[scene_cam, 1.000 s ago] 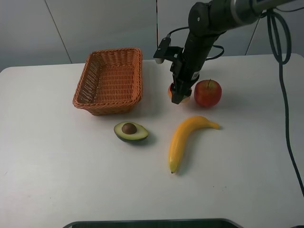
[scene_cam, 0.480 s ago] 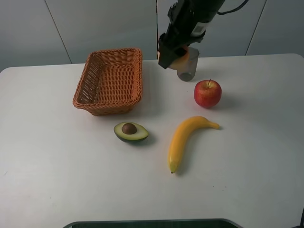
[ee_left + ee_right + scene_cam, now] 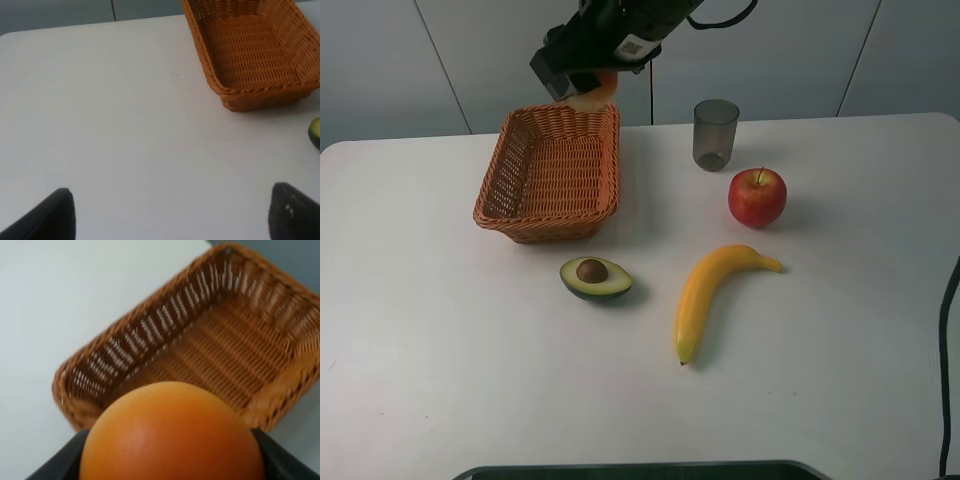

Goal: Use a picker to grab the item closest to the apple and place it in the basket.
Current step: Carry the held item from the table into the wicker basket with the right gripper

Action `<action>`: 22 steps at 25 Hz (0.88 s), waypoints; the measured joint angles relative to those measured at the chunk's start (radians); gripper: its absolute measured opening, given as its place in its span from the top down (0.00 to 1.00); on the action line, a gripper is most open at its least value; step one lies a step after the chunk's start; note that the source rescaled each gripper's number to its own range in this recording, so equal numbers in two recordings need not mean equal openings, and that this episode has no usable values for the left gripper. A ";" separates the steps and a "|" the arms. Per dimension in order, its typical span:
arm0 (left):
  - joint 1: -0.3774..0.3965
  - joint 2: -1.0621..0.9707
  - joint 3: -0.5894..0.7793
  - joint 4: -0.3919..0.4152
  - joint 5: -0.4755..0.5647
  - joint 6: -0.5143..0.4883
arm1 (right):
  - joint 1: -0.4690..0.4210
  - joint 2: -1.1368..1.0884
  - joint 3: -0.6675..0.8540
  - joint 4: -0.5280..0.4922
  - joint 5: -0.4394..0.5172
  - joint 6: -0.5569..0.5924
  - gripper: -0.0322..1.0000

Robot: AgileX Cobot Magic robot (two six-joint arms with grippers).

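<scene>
While your right claw hangs clenched on the orange fruit in the high view, it sits above the far rim of the basket, whose empty hollow lies toward the camera. Your left wrist view shows the left claw spread and holding nothing, well apart from the basket. Your right wrist view puts the orange fruit just short of the bare basket floor, so carry it inward, I'd judge.
</scene>
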 joint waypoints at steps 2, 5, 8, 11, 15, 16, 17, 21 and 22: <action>0.000 0.000 0.000 0.000 0.000 0.000 | 0.002 0.044 0.000 0.014 -0.068 0.016 0.97; 0.000 0.000 0.000 0.000 0.000 0.002 | 0.002 0.110 0.000 0.033 -0.135 0.024 0.97; 0.000 0.000 0.000 0.000 -0.002 0.002 | 0.006 0.176 0.000 0.034 -0.187 0.025 0.97; 0.000 0.000 0.000 0.000 -0.002 0.002 | 0.006 0.229 0.000 0.034 -0.223 0.025 0.97; 0.000 0.000 0.000 0.000 -0.002 0.002 | 0.006 0.266 0.000 0.034 -0.266 0.025 0.97; 0.000 0.000 0.000 0.000 -0.002 0.002 | 0.006 0.270 0.000 0.034 -0.276 0.025 0.97; 0.000 0.000 0.000 0.000 -0.002 0.002 | 0.006 0.276 0.000 0.034 -0.285 0.025 0.97; 0.000 0.000 0.000 0.000 -0.002 0.002 | 0.006 0.284 0.000 0.034 -0.310 0.025 0.97; 0.000 0.000 0.000 0.000 -0.002 0.002 | 0.006 0.287 0.000 0.034 -0.312 0.025 0.97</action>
